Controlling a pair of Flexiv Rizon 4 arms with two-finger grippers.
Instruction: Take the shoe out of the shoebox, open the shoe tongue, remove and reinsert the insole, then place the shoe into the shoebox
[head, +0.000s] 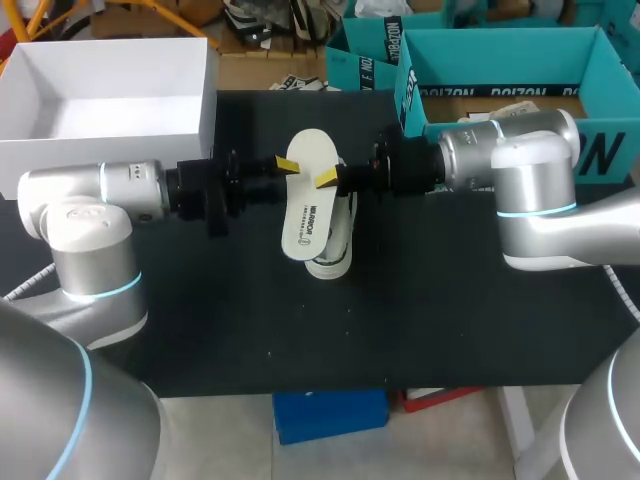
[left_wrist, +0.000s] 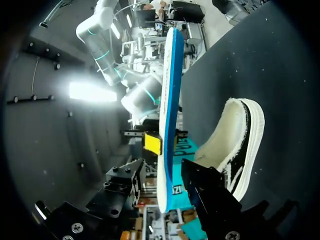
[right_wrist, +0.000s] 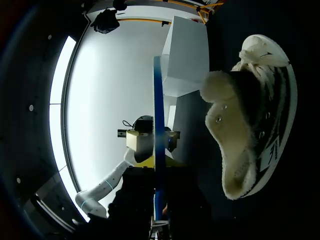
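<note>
My right tool (head: 325, 179) seems pinched narrow on the thin white foam insole with a blue underside (head: 308, 200). It grips one long edge, holding it flat in the air, while my left tool has its fingers around the other edge, not yet gripping. Just below it, the black canvas shoe with fleecy white lining and white sole (head: 340, 238) rests on the black tabletop (head: 300, 330).

The insole looks light and floppy. I judge it would sag if held by one end alone, so a grip near its middle suits it, with the toe end leading into the shoe. The fleece may drag on it.

The white cardboard shoebox (head: 110, 150) stands behind my left tool and the teal cardboard boxes (head: 470, 45) behind my right. Neither blocks the way down.
</note>
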